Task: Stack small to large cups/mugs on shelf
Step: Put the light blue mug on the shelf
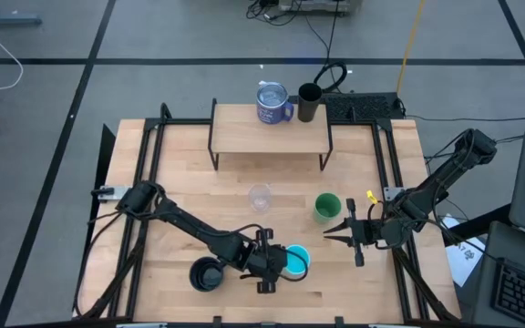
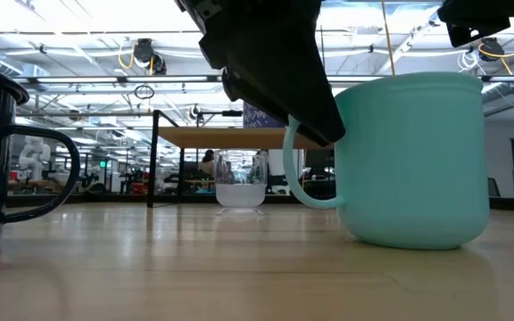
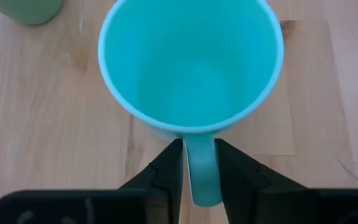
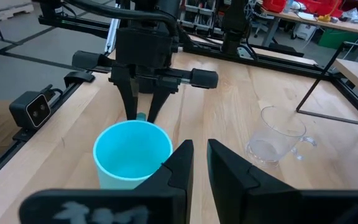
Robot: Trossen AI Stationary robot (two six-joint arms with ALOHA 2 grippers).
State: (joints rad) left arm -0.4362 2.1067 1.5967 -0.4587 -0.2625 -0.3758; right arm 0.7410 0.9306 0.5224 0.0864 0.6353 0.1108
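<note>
1. The step in hand looks like the pick-up of the cyan mug (image 1: 296, 261). It stands upright on the table (image 1: 190, 173) near the front edge, a little right of the middle.
2. The left gripper (image 1: 269, 262) sits at the mug's handle (image 3: 201, 169). In the left wrist view its two fingers (image 3: 166, 171) flank the handle closely, one on each side, but have not yet closed on it; the mug's base still rests on the wood in the low view.
3. The right gripper (image 1: 338, 233) hangs near the right edge, just right of the mug and beside the green cup (image 1: 326, 207). Its fingers (image 4: 178, 163) are nearly pressed together, with a slim gap and nothing between them.
4. On the shelf (image 1: 244, 137) at the back edge stand the blue mug (image 1: 272, 102) and the black tumbler (image 1: 309, 102), side by side toward its right end.
5. The clear glass (image 1: 260, 197) stands mid-table in front of the shelf, and the dark mug (image 1: 207, 274) stands near the front edge, left of the left gripper.
6. The next move probably calls for a firm hold on the thin handle, a straight lift so the mug does not swing or tilt, and a carry toward the back that passes clear of the glass.
7. Four vessels remain off the shelf, so the task appears to be in its early part.
</note>
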